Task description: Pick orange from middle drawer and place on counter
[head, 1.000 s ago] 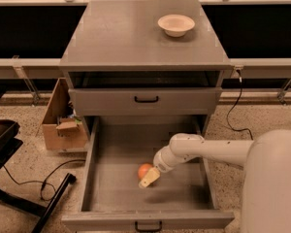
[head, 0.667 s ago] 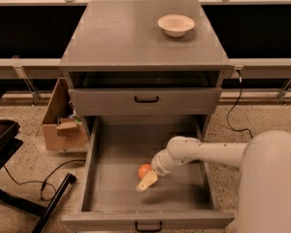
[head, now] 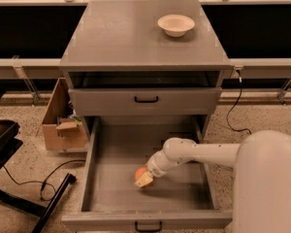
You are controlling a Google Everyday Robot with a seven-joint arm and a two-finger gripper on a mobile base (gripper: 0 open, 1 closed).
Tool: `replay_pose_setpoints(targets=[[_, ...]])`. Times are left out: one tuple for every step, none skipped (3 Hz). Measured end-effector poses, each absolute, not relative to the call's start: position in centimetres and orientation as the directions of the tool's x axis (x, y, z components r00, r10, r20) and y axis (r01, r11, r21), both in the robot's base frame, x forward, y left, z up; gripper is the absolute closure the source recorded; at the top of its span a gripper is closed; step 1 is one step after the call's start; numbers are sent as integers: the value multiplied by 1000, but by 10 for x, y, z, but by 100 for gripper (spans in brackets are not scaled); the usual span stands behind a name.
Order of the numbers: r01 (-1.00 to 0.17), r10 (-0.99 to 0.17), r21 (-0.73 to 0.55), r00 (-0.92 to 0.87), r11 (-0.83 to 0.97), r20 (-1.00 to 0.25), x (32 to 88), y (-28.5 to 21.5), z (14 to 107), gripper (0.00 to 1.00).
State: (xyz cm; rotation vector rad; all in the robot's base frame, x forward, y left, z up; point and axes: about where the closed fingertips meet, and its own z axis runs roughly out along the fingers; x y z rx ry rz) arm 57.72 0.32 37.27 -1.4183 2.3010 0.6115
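The orange [head: 140, 172] lies on the floor of the pulled-out middle drawer [head: 111, 178], near its centre. My gripper [head: 144, 178] reaches down into the drawer from the right, right at the orange; its pale fingertip covers the fruit's lower right side. The counter [head: 121, 38] is the flat grey top of the cabinet, above and behind the drawer.
A cream-white bowl [head: 175, 24] sits at the counter's back right. A shut grey drawer front with a black handle [head: 146, 100] is above the open drawer. A cardboard box [head: 63, 123] stands left of the cabinet. A black chair base [head: 9, 178] and cables lie at the far left.
My gripper has slid a little left and toward the drawer's front, staying at the orange. The orange sits in about the same spot.
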Motion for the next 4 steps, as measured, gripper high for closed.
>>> replay_pose_setpoints(targets=[[-909,-749,161,-409,384,-521,577,8,373,64],[-923,-767,109,-368,369,-526,581,9,399,88],[-934,-787,-17,-290,356,-544,582,6,469,100],[-929,-780,-130,-208,346,-590,583,1,564,100]])
